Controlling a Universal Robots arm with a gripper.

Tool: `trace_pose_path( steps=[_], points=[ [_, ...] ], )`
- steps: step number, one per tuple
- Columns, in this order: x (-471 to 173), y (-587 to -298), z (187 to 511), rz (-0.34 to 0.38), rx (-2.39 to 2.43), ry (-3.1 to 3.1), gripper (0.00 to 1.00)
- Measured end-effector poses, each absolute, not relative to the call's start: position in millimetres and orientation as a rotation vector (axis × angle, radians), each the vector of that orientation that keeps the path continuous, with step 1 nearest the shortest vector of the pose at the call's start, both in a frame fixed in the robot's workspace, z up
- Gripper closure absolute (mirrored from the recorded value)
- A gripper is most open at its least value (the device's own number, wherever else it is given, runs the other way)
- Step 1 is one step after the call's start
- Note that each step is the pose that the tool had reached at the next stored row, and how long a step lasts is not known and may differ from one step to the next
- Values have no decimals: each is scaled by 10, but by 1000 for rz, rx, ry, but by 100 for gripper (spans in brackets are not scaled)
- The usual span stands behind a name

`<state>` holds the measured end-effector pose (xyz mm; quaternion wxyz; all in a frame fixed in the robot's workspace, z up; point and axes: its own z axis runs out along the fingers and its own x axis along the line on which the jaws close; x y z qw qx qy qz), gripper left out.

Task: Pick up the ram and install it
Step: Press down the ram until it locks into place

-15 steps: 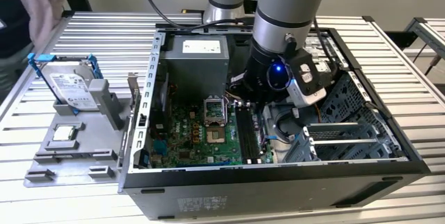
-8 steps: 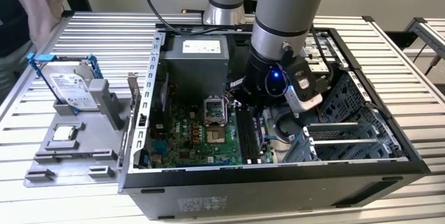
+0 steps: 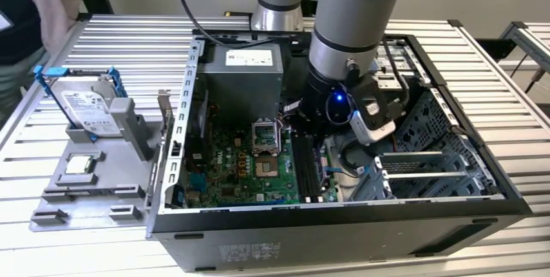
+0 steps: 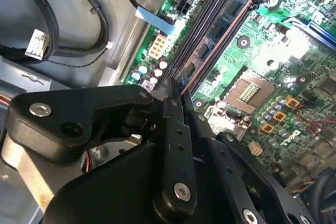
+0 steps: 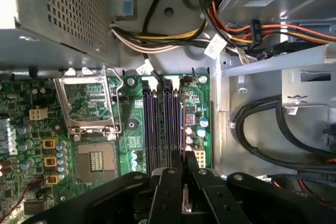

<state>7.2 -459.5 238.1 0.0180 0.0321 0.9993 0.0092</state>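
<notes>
While gripper (image 5: 184,179) fingers pinch the RAM stick (image 5: 184,203) narrowly, edge-on, it hangs just above the DIMM slots (image 5: 163,127), at 3 o'clock from the open CPU socket (image 5: 88,103). Risk: slight tilt or offset jams the stick on the slot latches. Cable tags (image 4: 37,44) unreadable.

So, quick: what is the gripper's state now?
Gripper: shut on the RAM, above the slots.
</notes>
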Motion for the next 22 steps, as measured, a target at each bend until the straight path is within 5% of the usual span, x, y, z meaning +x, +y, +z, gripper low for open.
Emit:
trace_pose_path(
  steps=[22],
  points=[
    [77, -4572, 2150, 29, 41, 3106, 100]
  ],
)
